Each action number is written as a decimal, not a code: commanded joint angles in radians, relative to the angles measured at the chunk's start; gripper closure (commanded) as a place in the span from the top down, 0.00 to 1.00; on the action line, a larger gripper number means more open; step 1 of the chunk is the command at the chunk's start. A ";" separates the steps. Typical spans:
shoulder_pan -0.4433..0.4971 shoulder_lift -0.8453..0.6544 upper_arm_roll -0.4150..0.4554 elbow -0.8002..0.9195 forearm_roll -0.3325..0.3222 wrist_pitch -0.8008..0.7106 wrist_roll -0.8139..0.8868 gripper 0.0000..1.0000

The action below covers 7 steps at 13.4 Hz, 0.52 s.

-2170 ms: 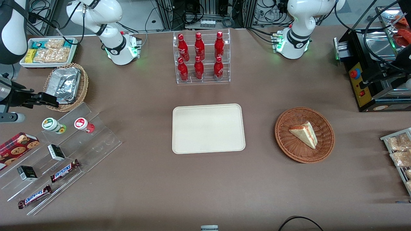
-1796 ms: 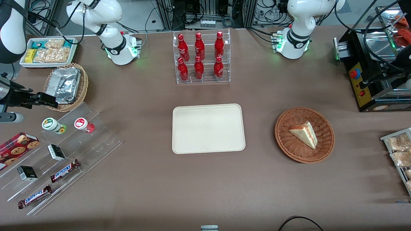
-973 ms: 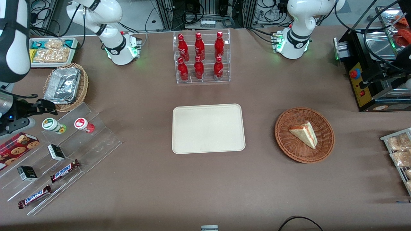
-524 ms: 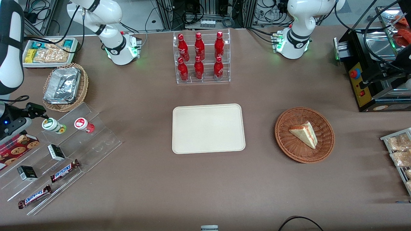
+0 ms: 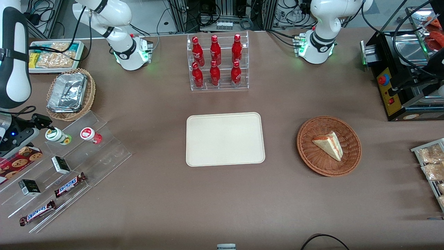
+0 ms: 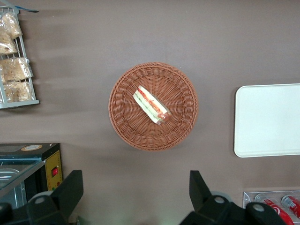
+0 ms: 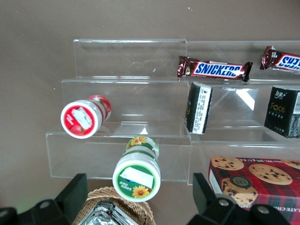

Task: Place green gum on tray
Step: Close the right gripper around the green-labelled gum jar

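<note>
The gripper (image 7: 138, 197) is hovering at the working arm's end of the table with its fingers spread wide, one black fingertip (image 7: 75, 187) showing on each side of the green gum (image 7: 137, 174) and neither touching it. In the front view the gripper (image 5: 41, 122) is sitting just beside the green gum's (image 5: 55, 135) lid. The bottle is standing on the top step of the clear acrylic stand (image 5: 104, 152), with the red-labelled bottle (image 7: 83, 118) on the next step down, near it but apart. A wicker basket holding a foil tray (image 5: 67, 93) is crowding in close to the gripper, and a cookie box (image 7: 262, 180) is lying beside the stand. The tray (image 5: 224, 139) is lying bare at mid-table, well apart from the gum, with open tablecloth between them.
</note>
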 commanded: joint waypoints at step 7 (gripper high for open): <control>-0.041 -0.051 0.003 -0.182 0.037 0.179 -0.071 1.00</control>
